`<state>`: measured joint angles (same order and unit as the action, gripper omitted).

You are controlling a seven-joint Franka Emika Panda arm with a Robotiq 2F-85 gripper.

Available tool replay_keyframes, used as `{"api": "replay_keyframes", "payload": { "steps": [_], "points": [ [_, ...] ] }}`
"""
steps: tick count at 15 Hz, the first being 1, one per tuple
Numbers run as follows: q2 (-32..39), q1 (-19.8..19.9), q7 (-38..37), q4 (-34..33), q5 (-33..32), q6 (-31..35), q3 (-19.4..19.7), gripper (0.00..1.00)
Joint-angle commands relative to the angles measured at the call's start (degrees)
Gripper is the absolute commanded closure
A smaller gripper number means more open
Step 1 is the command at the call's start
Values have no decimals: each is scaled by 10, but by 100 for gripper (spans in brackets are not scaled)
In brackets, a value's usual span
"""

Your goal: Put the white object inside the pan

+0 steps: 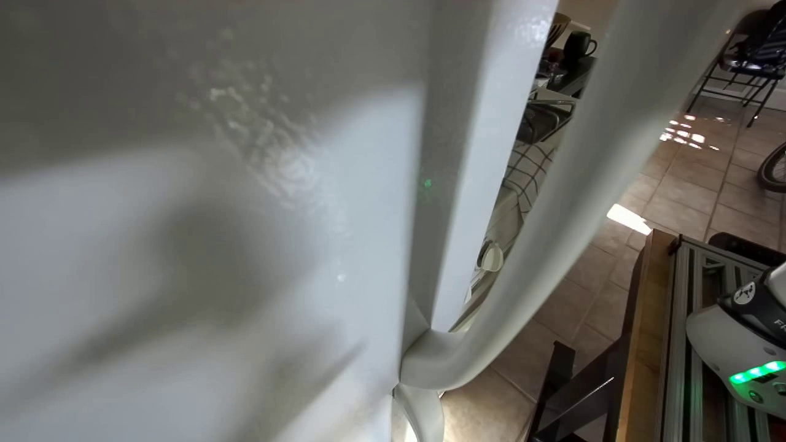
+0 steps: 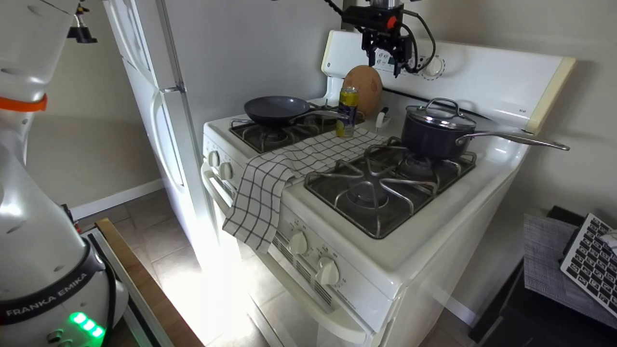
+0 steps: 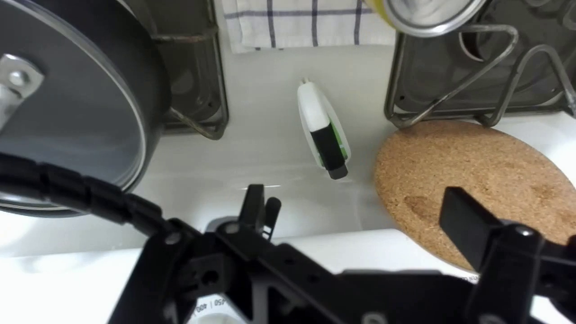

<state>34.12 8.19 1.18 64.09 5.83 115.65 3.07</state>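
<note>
Arm (image 2: 33,226) reads "FRANKA EMIKA"—tool (image 3: 354,198) agape, white object (image 3: 322,128) below.

Wrist-view claw (image 3: 353,201) cropped below, can (image 3: 429,14) cropped above

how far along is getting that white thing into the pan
Done: none of the transfer; the white object sits on the stovetop, outside the frying pan. In hand: nothing; the jaws are open above the stovetop, holding nothing. Left: likely grasping the white object, carrying it over and releasing it in the frying pan.
</note>
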Motion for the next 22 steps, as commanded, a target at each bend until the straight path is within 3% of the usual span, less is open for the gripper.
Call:
{"api": "replay_keyframes", "payload": {
  "steps": [1, 7, 12, 18, 22],
  "points": [
    [64, 10, -1, -78, 29, 2, -16, 0],
    [75, 2, -36, -52, 24, 52, -6, 0],
    [81, 8, -37, -49, 41, 38, -19, 0],
    [89, -6, -39, -52, 14, 55, -3, 0],
    [110, -7, 0, -47, 1, 81, -9, 0]
  ]
}}
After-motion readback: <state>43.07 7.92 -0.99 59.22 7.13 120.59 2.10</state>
